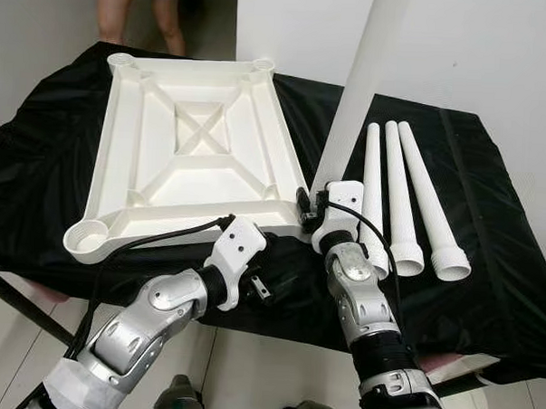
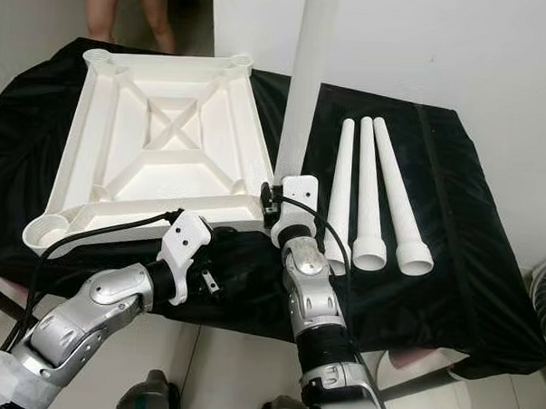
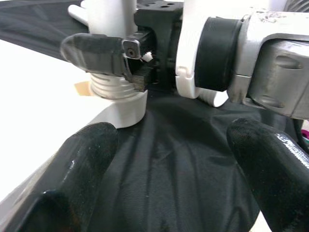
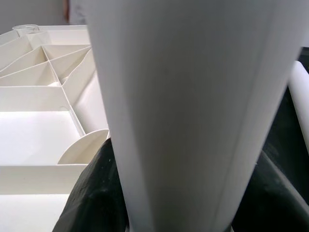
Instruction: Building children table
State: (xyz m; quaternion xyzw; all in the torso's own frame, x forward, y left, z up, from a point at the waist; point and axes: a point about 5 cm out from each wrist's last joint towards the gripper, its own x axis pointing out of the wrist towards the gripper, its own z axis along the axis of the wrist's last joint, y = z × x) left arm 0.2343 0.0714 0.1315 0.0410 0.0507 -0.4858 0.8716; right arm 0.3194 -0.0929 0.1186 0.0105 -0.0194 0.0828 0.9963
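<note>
The white tabletop [image 1: 189,156] lies upside down on a black cloth [image 1: 488,268] that covers the work surface, its ribbed underside and corner sockets facing up. At the tabletop's near corner on the robot's right, one white leg [image 1: 355,90] stands upright, its threaded end sitting in the corner socket. The right gripper [image 3: 123,53] is clamped on this leg just above the socket — in the left wrist view one black finger [image 3: 91,48] presses across the leg right over the threads. The left gripper [image 3: 164,159] hovers over the cloth just off the tabletop's near edge, beside that same corner, its two fingers spread apart with nothing between them. Three more white legs [image 1: 405,197] lie side by side on the cloth to the right of the tabletop, wide ends toward the robot. Beyond the tabletop's far edge stand a person's legs [image 1: 141,13]
</note>
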